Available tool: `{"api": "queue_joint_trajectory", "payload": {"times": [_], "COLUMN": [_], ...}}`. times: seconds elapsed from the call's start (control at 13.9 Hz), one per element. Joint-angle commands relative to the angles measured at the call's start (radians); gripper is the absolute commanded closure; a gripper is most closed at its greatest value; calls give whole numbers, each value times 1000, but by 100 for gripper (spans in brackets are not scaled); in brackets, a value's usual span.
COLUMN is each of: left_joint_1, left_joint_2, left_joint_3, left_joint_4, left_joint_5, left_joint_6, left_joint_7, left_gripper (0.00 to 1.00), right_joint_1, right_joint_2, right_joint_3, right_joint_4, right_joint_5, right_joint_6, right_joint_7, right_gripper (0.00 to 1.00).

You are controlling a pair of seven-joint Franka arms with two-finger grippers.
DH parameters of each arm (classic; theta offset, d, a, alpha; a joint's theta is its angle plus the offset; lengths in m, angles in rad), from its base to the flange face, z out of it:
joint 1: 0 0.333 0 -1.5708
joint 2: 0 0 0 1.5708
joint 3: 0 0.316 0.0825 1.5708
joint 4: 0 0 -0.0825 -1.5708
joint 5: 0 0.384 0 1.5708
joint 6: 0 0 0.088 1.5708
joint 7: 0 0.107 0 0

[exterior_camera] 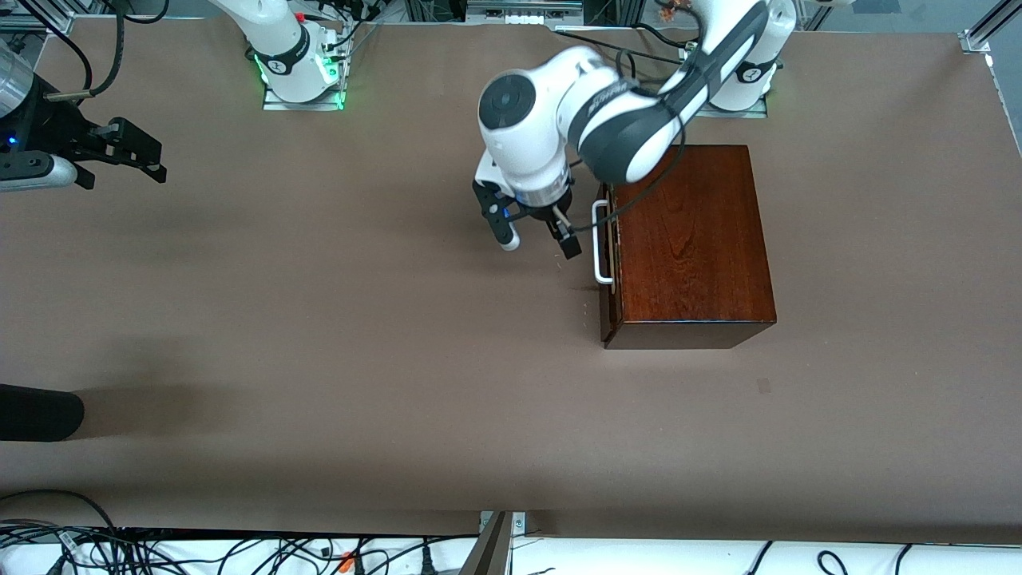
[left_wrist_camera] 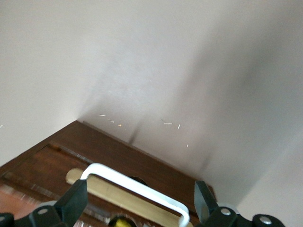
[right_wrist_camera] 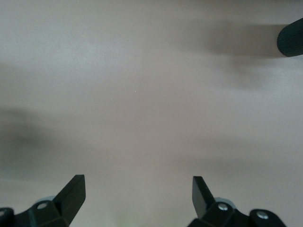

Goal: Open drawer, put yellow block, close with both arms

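The dark glossy wooden box (exterior_camera: 691,239) stands toward the left arm's end of the table. Its drawer (exterior_camera: 608,263) looks pushed in, with the white bar handle (exterior_camera: 602,243) facing the right arm's end. My left gripper (exterior_camera: 540,243) hangs open just in front of that handle without touching it. In the left wrist view the handle (left_wrist_camera: 137,189) lies between the spread fingers (left_wrist_camera: 75,201). A small yellow patch (left_wrist_camera: 118,221) shows at that view's edge; I cannot tell whether it is the yellow block. My right gripper (exterior_camera: 152,156) waits open over bare table at the right arm's end, nothing between its fingers (right_wrist_camera: 75,191).
A black rounded object (exterior_camera: 40,411) reaches onto the table at the right arm's end, nearer the front camera; it also shows in the right wrist view (right_wrist_camera: 289,40). Brown table (exterior_camera: 359,319) spreads between the box and that object. Cables lie along the table's front edge.
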Motion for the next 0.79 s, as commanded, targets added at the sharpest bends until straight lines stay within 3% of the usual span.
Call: {"api": "queue_joint_trajectory", "payload": {"times": [0.0,0.29,0.72], "left_joint_1": [46,124,314], "left_joint_2": [-97,-194,-346], "left_joint_3": [2,2,8], "left_joint_4": [-8,-7,-10], "left_joint_5": [-80,-124,-215], "left_joint_6": [-15,-79,-169], "left_joint_7": [-139,-311,-314], "left_gripper": [0,0,0], "right_joint_1": [-6,-6,-8], "right_joint_2": [8,8,6], "right_joint_3": [3,3,1], "right_joint_4": [20,20,20], "right_joint_5": [-1,-3,-1], "right_joint_6": [-22,-22,-22], "right_joint_7": [3,3,3], "right_gripper": [0,0,0]}}
